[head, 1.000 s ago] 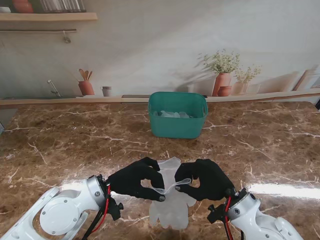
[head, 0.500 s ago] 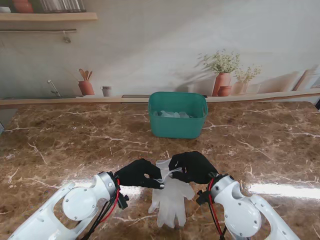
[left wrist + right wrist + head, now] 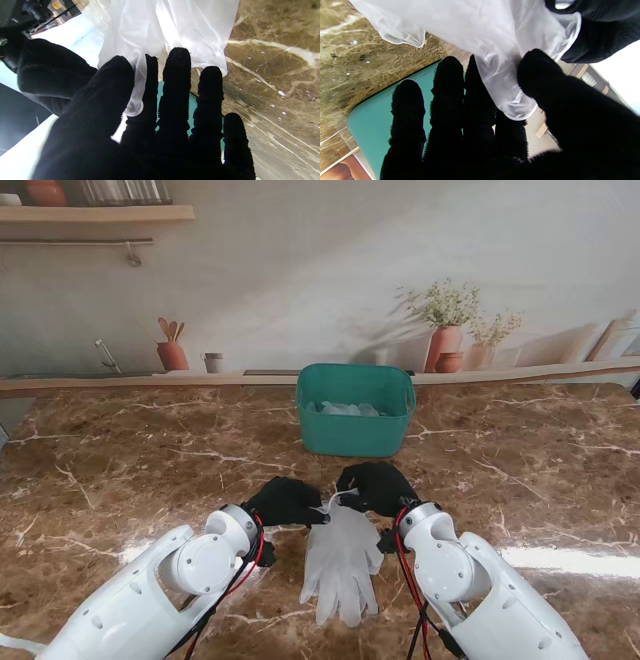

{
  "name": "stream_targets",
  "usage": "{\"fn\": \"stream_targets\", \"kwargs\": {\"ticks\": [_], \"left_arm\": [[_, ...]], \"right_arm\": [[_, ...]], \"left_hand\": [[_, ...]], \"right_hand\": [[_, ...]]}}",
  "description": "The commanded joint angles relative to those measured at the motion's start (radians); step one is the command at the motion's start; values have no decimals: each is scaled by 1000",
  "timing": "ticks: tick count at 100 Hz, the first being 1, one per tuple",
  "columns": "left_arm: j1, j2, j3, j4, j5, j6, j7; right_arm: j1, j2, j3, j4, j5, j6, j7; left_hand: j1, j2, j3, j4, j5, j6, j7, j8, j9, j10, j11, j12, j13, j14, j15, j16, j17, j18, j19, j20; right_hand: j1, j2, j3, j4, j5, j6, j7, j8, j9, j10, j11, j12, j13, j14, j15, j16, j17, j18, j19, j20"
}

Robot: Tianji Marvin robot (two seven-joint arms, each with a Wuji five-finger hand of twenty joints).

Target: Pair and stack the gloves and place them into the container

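A stack of translucent white gloves hangs by its cuff between my two black hands, fingers trailing toward me over the marble. My left hand pinches the cuff's left side; the left wrist view shows thumb and forefinger closed on the thin film of the gloves. My right hand pinches the cuff's right side, and the gloves show pressed between its thumb and fingers. The green container stands just beyond both hands, with pale gloves inside it.
The brown marble table stretches wide on both sides. A wall with a printed shelf and plant pots rises behind the container. My white forearms fill the near corners.
Both hands have carried the gloves away from me toward the container, drawing closer together. The gloves have come down and now hang longer and narrower.
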Motion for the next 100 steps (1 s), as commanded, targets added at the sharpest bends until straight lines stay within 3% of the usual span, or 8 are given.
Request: {"fn": "stream_targets", "kwargs": {"ticks": [1, 34, 68, 75, 78, 80, 87, 100], "left_arm": [[-13, -9, 14, 18, 34, 33, 15], [-63, -7, 66, 80, 125, 136, 15], [-111, -19, 111, 157, 147, 174, 40], [-114, -20, 113, 160, 142, 187, 37], [-113, -19, 113, 160, 142, 193, 35], [-113, -18, 112, 159, 143, 194, 33], [-109, -9, 106, 149, 150, 194, 10], [-83, -4, 72, 129, 169, 180, 19]], "right_arm": [[19, -17, -18, 37, 10, 20, -6], [108, -42, -113, 171, 16, 93, -54], [158, -47, -182, 252, -70, 154, -102], [161, -43, -188, 259, -106, 158, -113], [161, -40, -190, 259, -125, 165, -118], [160, -38, -191, 259, -137, 168, -122], [156, -33, -189, 255, -172, 177, -135], [144, -22, -175, 234, -224, 180, -140]], "left_hand": [[-12, -2, 52, -37, -1, -13, 18, 24, 27, 15, 31, 20, -16, 19, 42, 17, -29, 9, 31, 14], [-18, 0, 67, -43, -7, -12, 10, 41, 24, 18, 35, 33, -25, 23, 50, 23, -27, 7, 41, 18], [-42, 2, 51, -49, -62, -20, -34, 0, -70, 12, 4, 36, -93, 19, 13, 12, -39, 7, 34, 10], [-60, 4, 43, -41, -144, 18, -161, -14, -199, 17, -57, 19, -157, 16, -37, -13, -44, 8, -12, -26], [-109, 15, 106, -37, -187, 44, -279, -6, -292, 18, -90, 5, -213, 14, -75, -32, -44, 10, -55, -51], [-160, 31, 164, 2, -220, 67, -345, -13, -360, 29, -108, -3, -251, 9, -103, -48, -43, 8, -86, -64], [-208, 42, 181, 26, -364, 113, -538, -61, -595, 30, -152, -37, -387, -17, -209, -125, -42, -19, -196, -96], [-226, 30, 158, 30, -462, 144, -675, -123, -807, 12, -170, -96, -512, -66, -328, -244, -37, -64, -337, -126]], "right_hand": [[10, 20, 6, -10, 27, -20, 24, -16, 32, 1, 24, 5, 10, -23, 23, 16, -1, -2, 40, -2], [12, 7, -7, -9, 27, -12, 27, -59, 35, 2, 32, -5, 11, -24, 29, 13, 0, -4, 45, -6], [-49, -11, -69, -6, -72, 40, -30, -243, -74, -2, -49, -115, -83, -26, -78, -47, -45, -57, 32, -21], [-100, 7, -71, 38, -74, 86, -252, -152, -156, -1, -74, -193, -134, -26, -112, -57, -75, -77, 13, 7], [-137, 23, -64, 118, -74, 106, -370, -79, -196, -5, -88, -211, -153, -26, -121, -59, -84, -86, 8, 17], [-146, 26, -73, 132, -96, 114, -408, -65, -226, -6, -102, -220, -166, -27, -128, -60, -90, -91, 4, 19], [-163, 18, -92, 138, -160, 129, -468, -63, -308, -5, -134, -242, -202, -29, -146, -65, -107, -98, -8, 22], [-183, 33, -137, 140, -273, 158, -551, -79, -467, 8, -196, -306, -287, -28, -247, -111, -148, -110, -66, 11]]}}
